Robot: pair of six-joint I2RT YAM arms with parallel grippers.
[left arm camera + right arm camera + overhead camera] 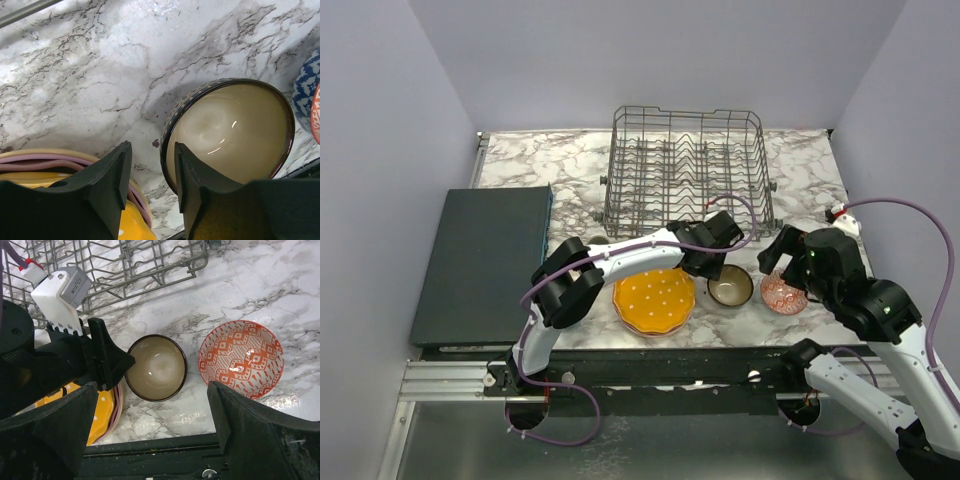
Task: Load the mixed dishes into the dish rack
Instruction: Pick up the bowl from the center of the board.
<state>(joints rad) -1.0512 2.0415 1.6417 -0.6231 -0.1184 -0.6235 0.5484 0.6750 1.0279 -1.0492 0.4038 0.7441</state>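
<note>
Dish rack (685, 170), upper centre, shows you nothing loaded; orange plate (654, 301), brown bowl (730, 288), patterned bowl (783, 293) sit on desk (570, 160) below; left gripper (151, 148) closing and right gripper (151, 385) open.

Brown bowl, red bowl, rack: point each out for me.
Brown bowl (156, 367), right wrist view, inner bottom.
Red bowl (241, 359), right wrist view, patterned inside.
Rack (688, 110), top view, far rim.
</note>
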